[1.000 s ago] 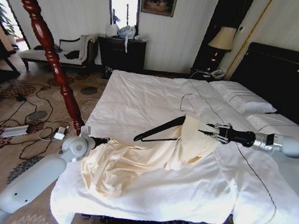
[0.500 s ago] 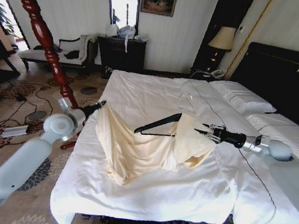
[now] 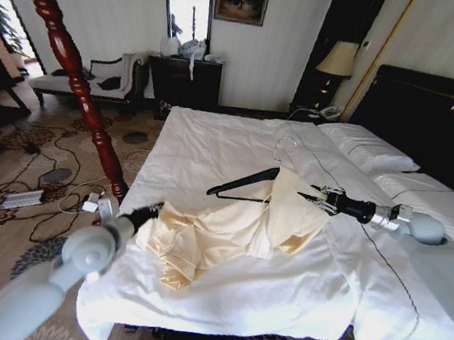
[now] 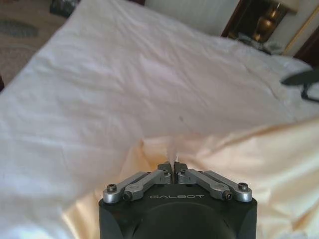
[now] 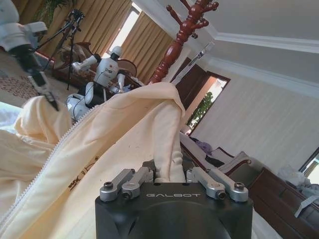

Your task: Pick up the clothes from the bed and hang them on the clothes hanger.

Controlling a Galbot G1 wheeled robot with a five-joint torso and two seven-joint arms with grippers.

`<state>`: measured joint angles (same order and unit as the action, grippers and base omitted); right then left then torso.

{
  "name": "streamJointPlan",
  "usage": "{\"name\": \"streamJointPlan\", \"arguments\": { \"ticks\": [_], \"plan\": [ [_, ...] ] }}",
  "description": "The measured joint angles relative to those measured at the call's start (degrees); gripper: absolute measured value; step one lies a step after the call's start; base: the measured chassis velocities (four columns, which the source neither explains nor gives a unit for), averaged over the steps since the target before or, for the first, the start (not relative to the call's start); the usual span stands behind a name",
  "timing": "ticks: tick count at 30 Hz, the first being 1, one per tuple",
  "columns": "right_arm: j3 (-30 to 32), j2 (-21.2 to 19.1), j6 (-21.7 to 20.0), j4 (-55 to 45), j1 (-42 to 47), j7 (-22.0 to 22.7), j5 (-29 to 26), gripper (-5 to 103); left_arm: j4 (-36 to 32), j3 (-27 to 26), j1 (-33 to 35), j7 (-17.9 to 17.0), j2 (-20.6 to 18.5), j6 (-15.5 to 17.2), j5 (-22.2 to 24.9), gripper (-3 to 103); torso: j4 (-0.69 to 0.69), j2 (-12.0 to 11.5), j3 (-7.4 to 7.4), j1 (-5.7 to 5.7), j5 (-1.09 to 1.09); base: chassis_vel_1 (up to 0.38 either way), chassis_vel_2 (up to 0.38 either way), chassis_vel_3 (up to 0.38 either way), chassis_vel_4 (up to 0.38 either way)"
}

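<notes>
One bed fills the middle of the room, its white sheets bare from the garment up toward 12 o'clock, where two pillows lie at about 1 o'clock against the dark headboard. The near edge of the sheet hangs over the mattress at 6 o'clock, and patterned carpet runs along the bed's 9 o'clock side, strewn with cables around a turned red wooden coat stand.

One cream garment, the clothes, sprawls across the bed's centre, stretched between both arms. Its end toward 3 o'clock is draped over one dark clothes hanger, whose wire hook points toward 12 o'clock and whose bare arm sticks out toward 9 o'clock.

The right gripper reaches in from 3 o'clock, jaws pressed together on a fold of the cream fabric beside the zip; the wrist view shows the cloth rising straight out from between the fingers.

The left gripper comes in from 7 o'clock near the bed's side edge, its jaws closed tight on a small tuft of the garment's edge, with the fabric spreading just beyond the fingertips.
</notes>
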<state>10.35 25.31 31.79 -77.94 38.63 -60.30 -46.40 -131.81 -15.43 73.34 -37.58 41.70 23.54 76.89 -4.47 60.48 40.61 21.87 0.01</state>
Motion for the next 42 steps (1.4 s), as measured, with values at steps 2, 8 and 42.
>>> {"name": "streamJointPlan", "arguments": {
  "ticks": [2, 8, 42],
  "plan": [
    [-0.14, 0.52, 0.12, 0.46, 0.06, 0.2, 0.58, 23, -0.91, 0.98, 3.13, -0.63, 0.06, 0.83, -0.96, 1, 0.01, 0.0, 0.0, 0.0, 0.02, 0.0, 0.0, 0.0, 0.0],
    [-0.55, 1.09, 0.6, 1.15, -0.15, 0.24, 1.19, 23, -1.38, 5.08, 8.35, -3.98, 1.47, 5.45, -1.07, 1, 0.0, 0.0, 0.01, 0.0, -0.01, 0.0, 0.0, 0.0, 0.0],
    [-0.43, 1.42, 2.14, 1.2, -0.37, 0.09, 0.79, 23, 32.8, 17.48, -34.71, 1.41, 17.78, 8.26, 5.77, 92, -0.02, 0.0, 0.02, 0.03, 0.01, 0.0, 0.0, 0.0, 0.0]
  ]
}}
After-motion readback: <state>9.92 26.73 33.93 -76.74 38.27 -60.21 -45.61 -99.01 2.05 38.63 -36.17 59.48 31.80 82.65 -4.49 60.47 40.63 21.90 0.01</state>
